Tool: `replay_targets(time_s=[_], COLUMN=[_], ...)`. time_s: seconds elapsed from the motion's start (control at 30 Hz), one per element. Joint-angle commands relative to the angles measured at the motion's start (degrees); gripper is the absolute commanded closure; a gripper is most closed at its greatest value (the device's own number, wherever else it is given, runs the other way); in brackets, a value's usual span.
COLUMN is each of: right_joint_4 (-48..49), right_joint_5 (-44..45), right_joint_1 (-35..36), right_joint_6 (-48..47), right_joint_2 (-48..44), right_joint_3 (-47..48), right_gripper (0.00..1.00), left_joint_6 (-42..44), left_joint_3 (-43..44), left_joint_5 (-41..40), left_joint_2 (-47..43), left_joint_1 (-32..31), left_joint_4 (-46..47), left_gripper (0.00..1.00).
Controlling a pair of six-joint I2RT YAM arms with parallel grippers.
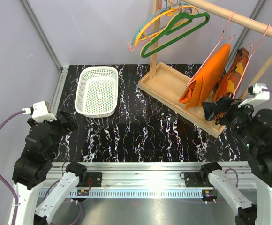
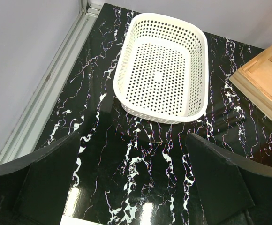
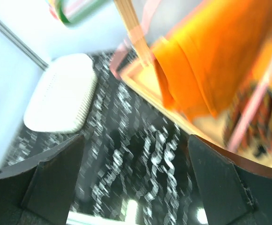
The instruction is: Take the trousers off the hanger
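Note:
The bright orange trousers [image 1: 206, 77] hang folded over a thin pink wire hanger [image 1: 224, 37] on the wooden rail at the back right. Their lower end reaches down to the rack's base tray. My right gripper [image 1: 214, 110] is open and empty, just below and to the right of the trousers' lower end. The right wrist view is blurred. It shows the trousers [image 3: 220, 56] up and right of the open gripper [image 3: 136, 183], with a pink hanger wire [image 3: 126, 51] beside them. My left gripper [image 1: 69, 123] is open and empty at the near left, high over the table [image 2: 133, 183].
A white perforated basket [image 1: 82, 89] lies on the black marbled table at the back left, also in the left wrist view [image 2: 160, 117]. The wooden rack [image 1: 166, 86] carries green and yellow plastic hangers [image 1: 173, 28] and a patterned garment [image 1: 232, 77] on a second pink hanger.

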Motion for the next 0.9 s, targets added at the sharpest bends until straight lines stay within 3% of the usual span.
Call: replay_targets(time_s=[0.0,0.27,0.6,0.73,0.77,0.83,0.87], right_joint_4=[6.63,1.63,-5.23,-3.23,-2.52,-1.20,-0.76], right_joint_5=[-3.04,13.10,37.54,38.00,38.35,38.53,38.62], right_joint_1=[0.23,0.23,0.23,0.32,0.23,0.23,0.32], right_joint_6=[3.21,4.88,1.63,1.46,0.93,0.49,-0.21], right_joint_2=[6.53,25.93,44.24,43.81,42.68,41.79,41.27], right_joint_3=[6.61,23.11,34.48,32.12,30.11,27.82,27.37], right_gripper=[0.01,0.01,0.01,0.19,0.32,0.40,0.50], left_joint_6=[0.25,-0.72,0.33,0.68,0.77,0.77,0.86], left_joint_3=[1.66,2.19,2.54,2.45,2.36,2.19,2.19], left_joint_5=[0.85,2.17,1.03,0.77,0.77,0.77,0.85], left_joint_2=[-0.13,-0.13,0.04,0.39,0.48,0.66,0.74], left_joint_1=[-0.23,-0.23,-0.23,-0.23,-0.23,-0.23,-0.23], left_joint_4=[2.88,3.49,3.05,2.88,2.88,2.96,3.05], left_gripper=[0.01,0.01,0.01,0.01,0.01,0.01,0.01])
